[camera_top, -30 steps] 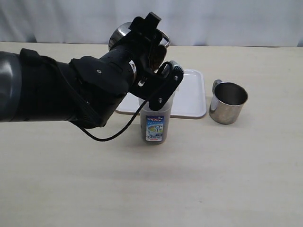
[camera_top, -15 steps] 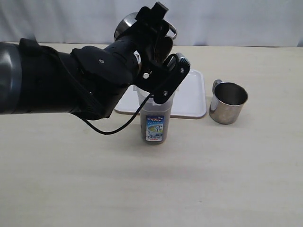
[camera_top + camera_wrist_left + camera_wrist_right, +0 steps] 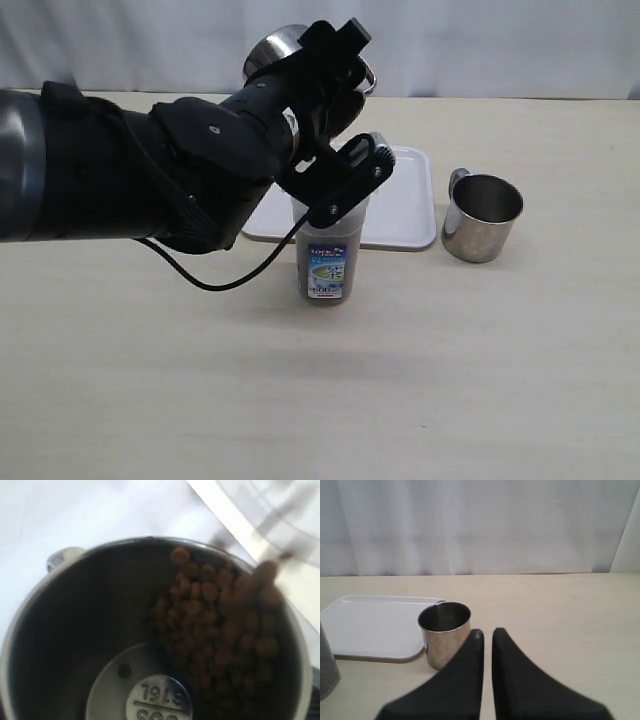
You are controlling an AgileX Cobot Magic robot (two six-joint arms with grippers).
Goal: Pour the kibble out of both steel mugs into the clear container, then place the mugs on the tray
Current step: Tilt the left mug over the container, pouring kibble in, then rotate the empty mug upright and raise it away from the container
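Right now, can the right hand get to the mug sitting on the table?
Probably yes. The mug stands just ahead of the right hand with nothing between them, but the hand looks shut and would need opening.

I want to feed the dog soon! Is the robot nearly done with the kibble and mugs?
Not yet. No mug is on the tray. Right now the left tool tips one steel mug over the clear container, kibble at its lip. Left to do: the other mug stands beside the tray, untouched, and the right tool holds nothing. Then both mugs go on the tray.
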